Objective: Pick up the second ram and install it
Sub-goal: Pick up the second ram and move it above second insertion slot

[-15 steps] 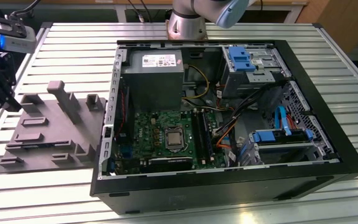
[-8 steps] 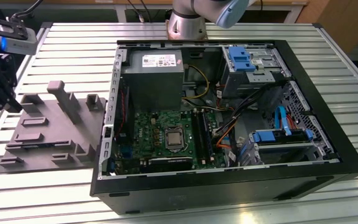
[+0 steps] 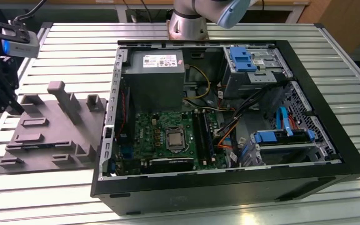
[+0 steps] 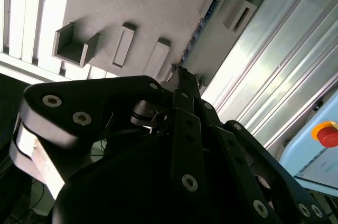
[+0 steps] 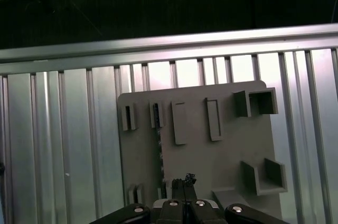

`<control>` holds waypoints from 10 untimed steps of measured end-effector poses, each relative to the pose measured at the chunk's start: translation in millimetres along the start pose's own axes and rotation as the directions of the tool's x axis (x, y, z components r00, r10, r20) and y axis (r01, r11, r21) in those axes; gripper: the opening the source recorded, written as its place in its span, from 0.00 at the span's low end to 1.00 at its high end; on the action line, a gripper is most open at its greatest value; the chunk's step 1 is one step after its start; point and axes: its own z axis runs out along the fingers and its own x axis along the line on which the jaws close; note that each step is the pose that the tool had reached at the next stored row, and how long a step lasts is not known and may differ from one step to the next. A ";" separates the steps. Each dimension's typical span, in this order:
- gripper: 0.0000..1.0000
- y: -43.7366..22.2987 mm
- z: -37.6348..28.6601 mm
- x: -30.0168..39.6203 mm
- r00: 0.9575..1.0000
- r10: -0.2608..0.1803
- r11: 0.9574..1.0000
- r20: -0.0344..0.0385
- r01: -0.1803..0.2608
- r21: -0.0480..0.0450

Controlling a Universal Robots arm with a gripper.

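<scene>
The pincer (image 5: pixel 186 178) hangs closed and empty over the grey tray (image 5: pixel 222 155) on the slatted surface (image 5: pixel 74 150). The second ram (image 5: pixel 158 147) sits edge-up in the tray, just beside the fingertips.

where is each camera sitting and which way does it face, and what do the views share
Exterior view: off the arm, high, looking down on the slatted table, open computer case and grey tray; the arm's base shows beyond the case.
First wrist view: on the wrist, looking along the shut gripper onto the tray, where the second ram stands on edge.
Second wrist view: on the wrist, close behind the gripper, facing the tray obliquely.
Shared: tray in all three; gripper tip in both wrist views.
</scene>
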 end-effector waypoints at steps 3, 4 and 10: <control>0.11 -0.1 1.6 0.1 1.000 0.000 1.000 0.000 0.000 0.000; 0.11 -0.1 2.1 0.1 1.000 0.000 1.000 0.000 0.000 0.000; 0.11 -0.3 5.1 0.2 1.000 0.000 1.000 0.000 0.000 0.000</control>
